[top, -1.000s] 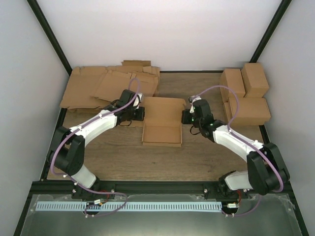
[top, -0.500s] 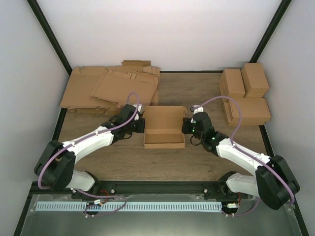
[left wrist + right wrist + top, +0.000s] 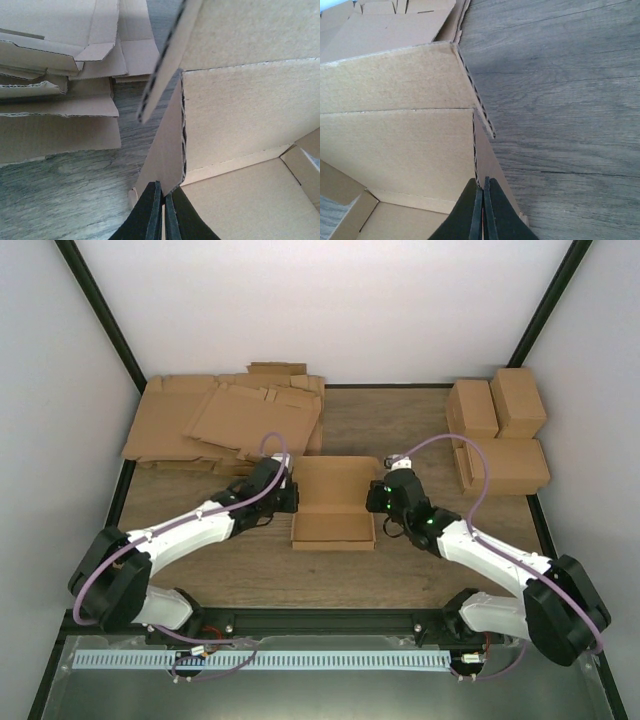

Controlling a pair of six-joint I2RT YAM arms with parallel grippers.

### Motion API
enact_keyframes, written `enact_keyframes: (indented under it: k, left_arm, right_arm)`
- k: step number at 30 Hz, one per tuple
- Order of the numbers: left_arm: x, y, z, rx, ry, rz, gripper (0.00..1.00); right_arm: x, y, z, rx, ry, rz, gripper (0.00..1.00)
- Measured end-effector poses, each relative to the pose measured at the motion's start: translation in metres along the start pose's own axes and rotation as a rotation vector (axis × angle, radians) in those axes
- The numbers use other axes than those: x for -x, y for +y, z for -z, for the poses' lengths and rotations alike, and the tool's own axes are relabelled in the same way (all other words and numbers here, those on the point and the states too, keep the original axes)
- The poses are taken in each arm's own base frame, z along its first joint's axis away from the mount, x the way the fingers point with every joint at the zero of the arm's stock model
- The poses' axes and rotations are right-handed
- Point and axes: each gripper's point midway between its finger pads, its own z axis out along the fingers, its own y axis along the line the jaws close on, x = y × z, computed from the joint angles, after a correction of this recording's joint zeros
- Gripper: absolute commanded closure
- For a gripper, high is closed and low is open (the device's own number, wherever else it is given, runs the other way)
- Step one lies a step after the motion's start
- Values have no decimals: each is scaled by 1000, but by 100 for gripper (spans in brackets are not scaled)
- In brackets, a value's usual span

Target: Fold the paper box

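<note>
The paper box (image 3: 333, 502) sits at mid-table between the arms, its lid standing open at the rear. The left gripper (image 3: 286, 498) is clamped on its left side wall and the right gripper (image 3: 379, 498) on its right side wall. For a clean fold, both walls should be drawn upright along their creases in step, with the base flat on the table (image 3: 410, 420).

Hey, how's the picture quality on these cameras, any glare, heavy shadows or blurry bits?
Top external: even, soft light, no glare, only faint shadows, the paper box sharp. Left wrist: the left claw is a dark, slightly soft shape right at the lens. Right wrist: a broad shadow darkens the table beside the box's flap.
</note>
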Motion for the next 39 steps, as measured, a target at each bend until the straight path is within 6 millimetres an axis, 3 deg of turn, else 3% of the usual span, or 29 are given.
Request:
enact_keyframes:
  k: [7,13,18,20,23,28,31,35,39]
  left_arm:
    - [-7,-7,5,23,-23,0,96]
    - [-35,-7,8,20,-30,17,96]
    - [-37,-11,9,15,-40,35,94]
    - [-38,-13,9,12,-38,36,88]
    - [-39,-18,11,-1,-25,32,66]
    - [-47,-29,22,-38,35,9,38]
    - [-51,-33,39,-71,66,-4,3]
    - [-44,-41,79,-143,65,-14,0]
    - [-16,-55,118,-183,24,-40,0]
  right_arm:
    - [-5,0,6,-25,-25,-8,99]
    - [-33,-2,14,-39,-20,-9,99]
    - [-33,-4,15,-45,-36,-21,99]
    - [-33,-5,16,-44,-42,-21,99]
    - [-34,-6,19,-38,-51,-13,99]
    - [-36,-4,22,-19,-62,15,99]
    - [-38,-2,23,-1,-63,31,99]
    - [-40,0,24,18,-63,56,99]
    - [-41,3,24,36,-65,88,99]
